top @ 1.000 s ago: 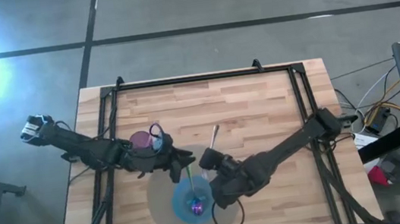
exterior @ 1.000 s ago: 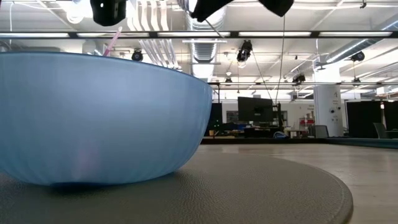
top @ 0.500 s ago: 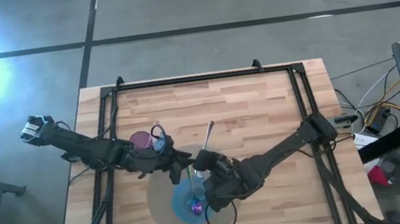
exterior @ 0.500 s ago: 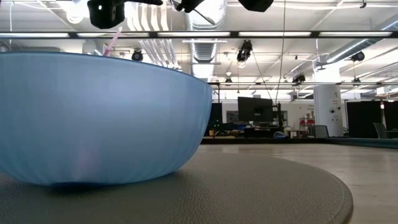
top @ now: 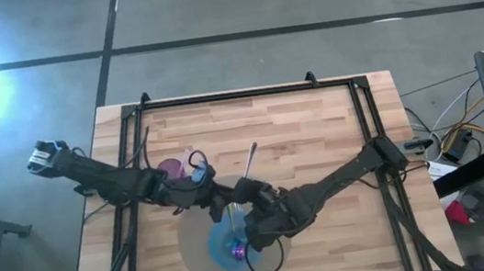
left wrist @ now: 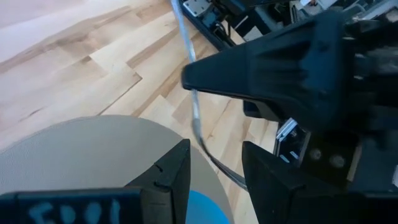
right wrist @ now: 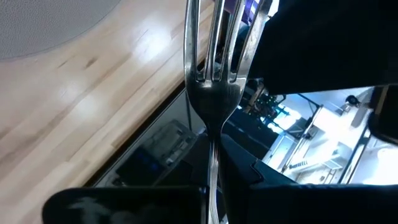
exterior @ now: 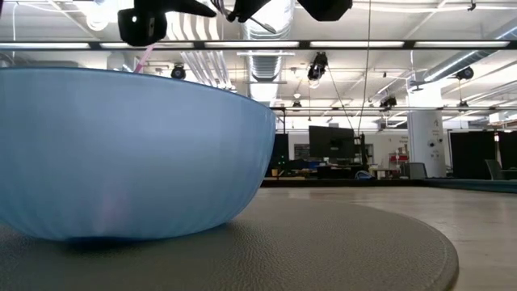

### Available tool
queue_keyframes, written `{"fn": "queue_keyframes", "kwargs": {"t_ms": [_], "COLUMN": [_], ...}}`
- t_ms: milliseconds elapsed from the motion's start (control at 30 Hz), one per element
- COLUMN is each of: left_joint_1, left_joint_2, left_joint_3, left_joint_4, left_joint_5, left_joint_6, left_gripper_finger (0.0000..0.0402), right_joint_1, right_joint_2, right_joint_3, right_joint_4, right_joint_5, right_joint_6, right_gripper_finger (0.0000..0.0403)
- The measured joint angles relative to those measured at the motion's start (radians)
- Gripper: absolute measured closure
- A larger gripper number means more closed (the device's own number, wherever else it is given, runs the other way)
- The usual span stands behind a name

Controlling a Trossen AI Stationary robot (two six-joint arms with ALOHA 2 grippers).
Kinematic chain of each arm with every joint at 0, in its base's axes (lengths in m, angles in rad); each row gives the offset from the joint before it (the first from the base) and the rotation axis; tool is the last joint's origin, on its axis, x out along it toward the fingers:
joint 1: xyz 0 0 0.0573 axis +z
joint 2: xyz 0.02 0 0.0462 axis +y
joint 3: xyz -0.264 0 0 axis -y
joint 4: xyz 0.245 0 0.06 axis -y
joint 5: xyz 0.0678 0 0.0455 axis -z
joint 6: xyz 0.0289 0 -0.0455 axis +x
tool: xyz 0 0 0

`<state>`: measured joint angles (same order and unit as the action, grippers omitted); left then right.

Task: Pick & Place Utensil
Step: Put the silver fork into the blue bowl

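Note:
A metal fork (top: 252,164) is held above the table by my right gripper (top: 247,190), which is shut on it. The handle sticks out past that gripper, toward the table's far edge. My left gripper (top: 222,196) is open and hangs right beside the right gripper. Its fingers (left wrist: 168,177) stand near the fork's tines, and I see no touch. A blue bowl (top: 224,249) rests on a round grey mat (top: 196,252) just near of both grippers. It holds a purple thing (top: 237,246) and a pink stick (exterior: 145,56). My right gripper pinches the fork between its two fingers by the handle just behind the neck (right wrist: 214,149). The fork runs on along the fingers and out past them. It is lifted clear of the table, over the mat's far edge.
A pink cup (top: 170,168) stands on the wood left of the grippers, under the left arm. The blue bowl (exterior: 121,153) fills the low view's left, with the mat (exterior: 339,242) spreading to its right. Black frame rails (top: 219,97) run along the table's far and side edges.
My right gripper has carried the fork a little toward the table's left and far side, closing on the left gripper. The left arm has shifted slightly toward the right. The two grippers now hang right next to each other above the bowl's far side.

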<state>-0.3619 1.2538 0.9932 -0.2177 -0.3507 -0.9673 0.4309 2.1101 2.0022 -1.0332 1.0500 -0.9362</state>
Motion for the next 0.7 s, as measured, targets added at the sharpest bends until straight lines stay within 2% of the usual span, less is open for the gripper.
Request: {"fn": "queue_keyframes", "kwargs": {"t_ms": [367,700], "left_joint_1": [0.039,0.052], "left_joint_2": [0.019,0.019], "left_joint_3": [0.0,0.0], "left_joint_4": [0.005,-0.012], "left_joint_5": [0.06,0.106], "left_joint_6": [-0.003,0.035], "left_gripper_finger": [0.0275,0.0367], "right_joint_1": [0.001,0.0], "right_joint_2": [0.0,0.0], "right_joint_3": [0.004,0.004], "right_joint_4": [0.001,0.028], "right_joint_5": [0.046,0.051], "right_joint_6": [-0.021,-0.073], "right_gripper_finger": [0.0392,0.0391]}}
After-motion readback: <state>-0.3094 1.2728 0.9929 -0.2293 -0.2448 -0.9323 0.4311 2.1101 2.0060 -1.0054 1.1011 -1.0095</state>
